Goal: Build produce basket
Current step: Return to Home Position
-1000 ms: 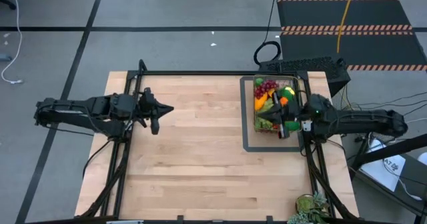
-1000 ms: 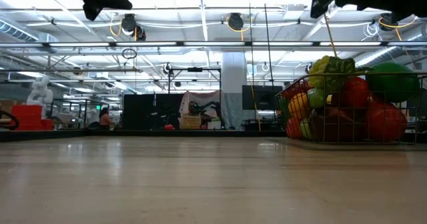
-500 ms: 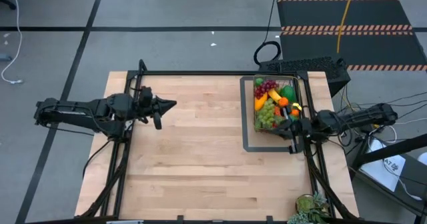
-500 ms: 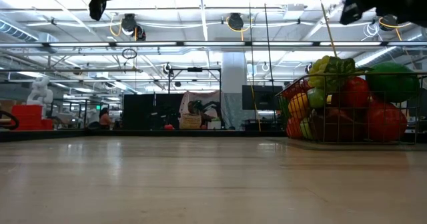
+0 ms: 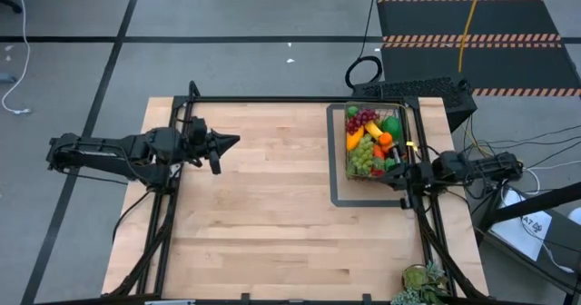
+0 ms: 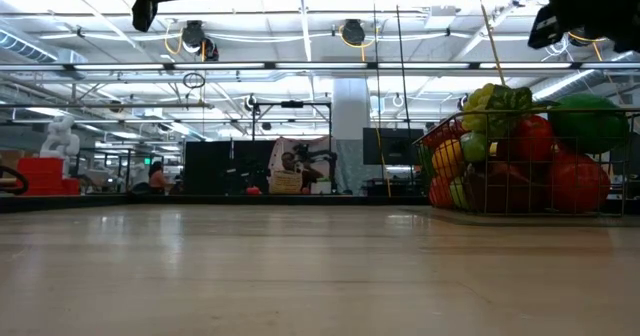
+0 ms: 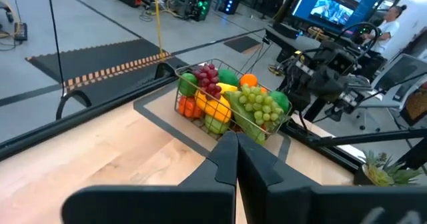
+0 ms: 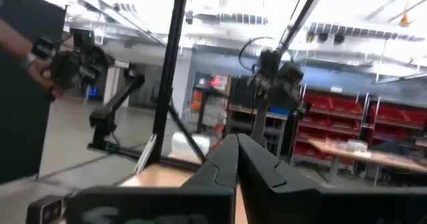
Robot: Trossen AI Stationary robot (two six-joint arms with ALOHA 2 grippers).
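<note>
Wire-mesh basket [image 5: 346,160] at far right of counter [image 5: 263,223], seated inside flat dark tray frame [image 5: 334,194]. Heaped above rim with produce [image 5: 372,143]: purple grapes [image 5: 362,118] at far end, green grapes [image 5: 362,156] mid-pile, orange and yellow pieces between. No loose fruit on bare wood in high view.

Clenched tip to tip, empty: right gripper [image 8: 235,141], hanging just beside basket's near right corner at counter's right edge, above rim level in low view. Likewise pinched together on nothing: left gripper [image 5: 232,143], over left part of counter, pointing across toward basket, well apart from it.

Key relation: basket just to left of right gripper and slightly farther back; right arm much the nearer of the two. Basket long axis from far edge to near edge, parallel to counter's right side; upright, open top up.

Judgement: filling looks done; only retreat to rest left. Pull-back rightward, away from mesh, should clear. Risk: snagging corner of rim or clipping topmost fruit if swung over pile.
</note>
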